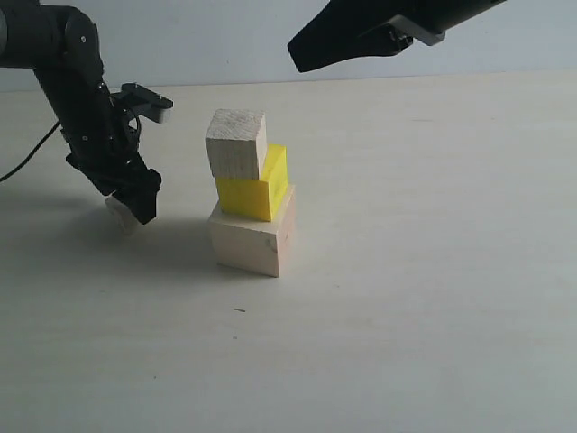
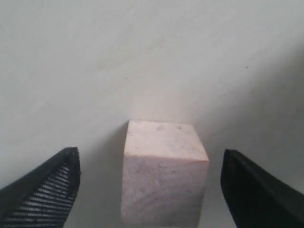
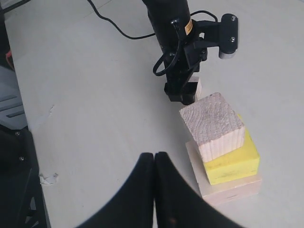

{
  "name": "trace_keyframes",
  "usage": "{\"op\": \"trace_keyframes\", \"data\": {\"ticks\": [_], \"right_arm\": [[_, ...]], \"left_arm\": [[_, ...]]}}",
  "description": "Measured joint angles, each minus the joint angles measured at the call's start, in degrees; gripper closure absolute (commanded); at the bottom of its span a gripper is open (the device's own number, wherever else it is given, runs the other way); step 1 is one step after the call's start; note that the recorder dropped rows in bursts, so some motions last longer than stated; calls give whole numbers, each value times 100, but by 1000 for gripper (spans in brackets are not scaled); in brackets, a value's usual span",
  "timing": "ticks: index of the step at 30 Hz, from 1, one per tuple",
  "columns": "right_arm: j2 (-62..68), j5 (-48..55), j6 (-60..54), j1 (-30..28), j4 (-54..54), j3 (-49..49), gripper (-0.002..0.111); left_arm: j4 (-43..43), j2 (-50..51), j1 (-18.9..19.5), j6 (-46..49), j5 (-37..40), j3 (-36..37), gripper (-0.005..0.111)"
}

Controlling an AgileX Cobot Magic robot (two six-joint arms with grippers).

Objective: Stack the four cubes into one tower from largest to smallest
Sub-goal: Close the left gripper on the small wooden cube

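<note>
Left pincer (image 1: pixel 140 203) wide, straddling the tiny cube (image 2: pixel 164 175), not gripping. I log the tower (image 1: pixel 245 239) three cubes high; only this one left.

A wide, pale table (image 1: pixel 406 316) is seen. A pale wall (image 1: pixel 234 41) is seen behind its far edge. A tiny dark speck (image 1: pixel 239 310) is found on the table top, near the front. In the right wrist view, a small white scrap (image 3: pixel 49 178) is seen close to the table's edge. A grey thing (image 3: pixel 12 107) is seen past that edge, and what it is cannot be told.
</note>
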Motion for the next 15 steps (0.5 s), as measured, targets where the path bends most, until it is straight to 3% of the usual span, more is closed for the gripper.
{"op": "trace_keyframes", "data": {"ticks": [15], "right_arm": [[0,0,0,0,0,0,108]], "left_arm": [[0,22,0,104,-46,0,29]]}}
